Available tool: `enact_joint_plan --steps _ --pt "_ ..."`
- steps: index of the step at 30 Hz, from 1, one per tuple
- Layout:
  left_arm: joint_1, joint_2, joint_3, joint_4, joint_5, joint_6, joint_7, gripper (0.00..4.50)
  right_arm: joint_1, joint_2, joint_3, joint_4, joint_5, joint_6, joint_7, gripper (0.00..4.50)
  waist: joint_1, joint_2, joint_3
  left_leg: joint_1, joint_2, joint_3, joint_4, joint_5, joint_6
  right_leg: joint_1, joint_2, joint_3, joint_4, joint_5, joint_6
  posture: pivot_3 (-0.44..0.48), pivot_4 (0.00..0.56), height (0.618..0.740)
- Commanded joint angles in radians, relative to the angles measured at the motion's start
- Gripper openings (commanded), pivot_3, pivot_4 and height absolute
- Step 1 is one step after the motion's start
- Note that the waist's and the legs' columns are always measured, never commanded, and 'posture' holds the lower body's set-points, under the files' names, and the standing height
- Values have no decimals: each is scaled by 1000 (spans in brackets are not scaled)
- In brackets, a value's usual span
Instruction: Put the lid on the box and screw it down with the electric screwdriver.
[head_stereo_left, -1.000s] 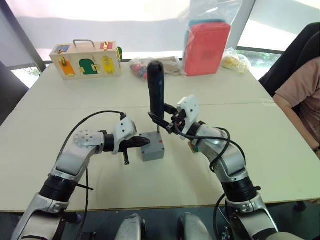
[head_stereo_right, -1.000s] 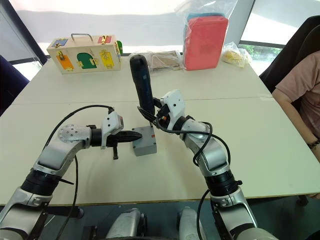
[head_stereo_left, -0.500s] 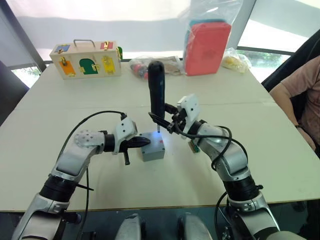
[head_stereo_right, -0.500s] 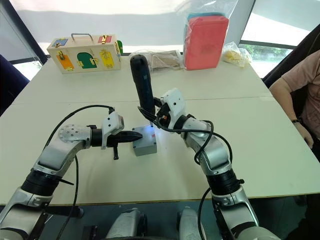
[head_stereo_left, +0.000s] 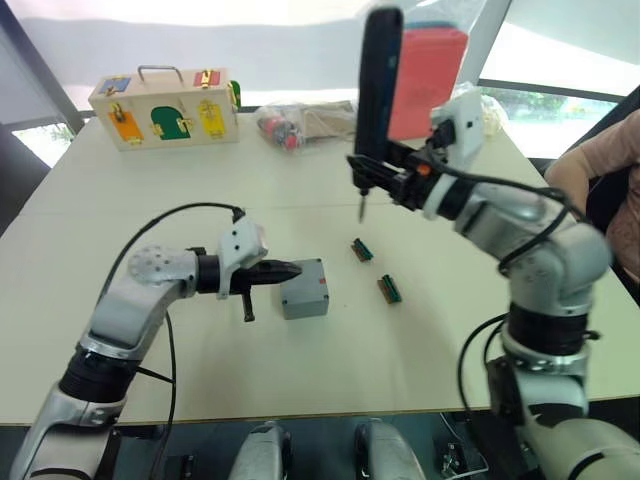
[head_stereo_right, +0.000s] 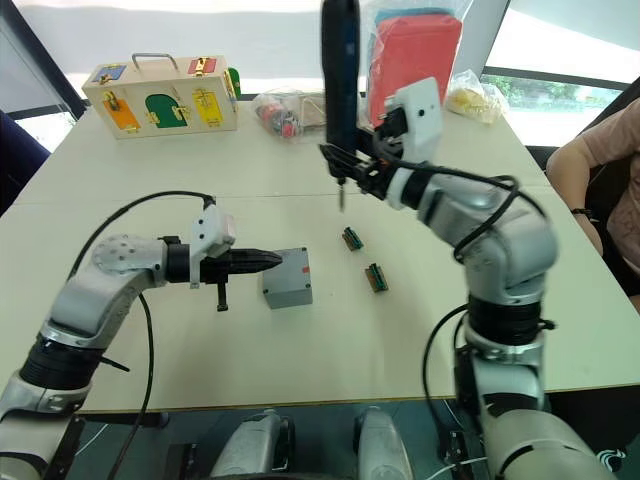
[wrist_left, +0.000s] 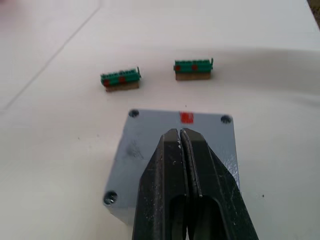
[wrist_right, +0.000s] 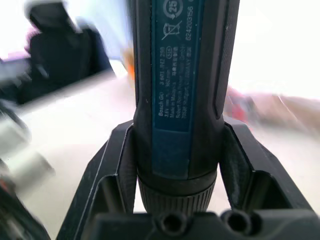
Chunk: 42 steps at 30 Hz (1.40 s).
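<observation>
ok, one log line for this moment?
lid: on box | left gripper: shut, just above lid | right gripper: holding electric screwdriver, raised clear

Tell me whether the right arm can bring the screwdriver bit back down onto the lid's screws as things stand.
Probably yes. The electric screwdriver hangs upright in the right end effector, above and beyond the lid; the left end effector, shut, hovers over the lid's left side.

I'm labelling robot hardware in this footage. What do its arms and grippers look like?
Both arms are silver-grey metal segments with black joints. A loose black cable loops over each forearm. Each wrist carries a white boxy housing. The left gripper has two slim black fingers tapering to a point; the right gripper has black fingers too, with squarer moulded bases.
</observation>
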Motion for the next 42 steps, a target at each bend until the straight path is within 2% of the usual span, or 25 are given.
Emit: enact_joint_plan --steps 1,4,10,18,24,26,27,30,32,34,38,40,42 --pt "-16 31 61 -64 -55 31 -3 0 -55 -114 -40 20 43 221 15 1803 -2 0 0 0 0 0 0 0 0 0 0 0 0 0 0 0 150 730" --pt "-17 53 85 -93 -86 55 -3 0 -59 -241 49 91 -7 314 20 1803 -2 1 2 0 0 0 0 0 0 0 0 0 0 0 0 0 150 730" --pt "9 82 110 -130 -115 68 6 0 -81 -355 183 290 7 407 54 1803 -7 1 4 0 0 0 0 0 0 -1 2 1 -1 0 0 0 150 730" --pt "37 97 134 -174 -141 91 39 0 -86 -322 289 529 -4 407 35 1803 -3 0 5 0 0 1 0 0 0 -1 2 1 -1 0 0 0 150 730" --pt "56 115 154 -213 -168 115 63 0 -85 -279 312 599 -32 407 32 1803 -3 -1 6 0 0 1 0 0 0 -1 3 1 -1 0 0 0 150 730" --pt "59 120 157 -219 -174 120 69 0 -89 -272 312 606 -42 407 35 2805 -3 -1 6 0 0 1 0 0 0 -1 2 1 0 0 0 0 150 730" --pt "60 123 158 -222 -176 122 72 0 -90 -270 311 608 -47 407 37 2947 -3 -1 6 0 0 1 0 0 0 -1 3 1 0 0 0 0 150 730" --pt "65 132 160 -228 -183 126 79 0 -98 -271 306 603 -54 407 47 3990 -3 -1 5 0 0 1 0 0 0 0 3 1 0 0 0 0 150 730" --pt "75 146 170 -230 -187 130 79 0 -121 -304 313 549 -62 375 72 4430 -3 -1 6 0 0 1 0 0 0 0 3 1 0 0 0 0 150 730" --pt "83 156 178 -229 -190 133 79 0 -137 -330 319 512 -67 350 96 4430 -3 0 6 0 0 1 0 0 0 0 2 1 0 0 0 0 150 730" --pt "119 193 220 -228 -193 137 71 0 -127 -436 366 378 -94 175 219 4430 -3 0 7 0 0 1 0 0 0 -1 3 1 -1 0 0 0 150 730" --pt "174 238 262 -223 -183 133 53 0 -111 -512 322 289 -39 91 367 4430 -3 0 8 0 0 1 0 0 0 -1 3 1 -1 0 0 0 150 730" --pt "215 272 293 -222 -183 139 45 0 -74 -536 238 225 -1 -33 467 4430 -5 1 9 0 1 1 0 0 0 -1 3 1 -1 0 0 0 150 730"
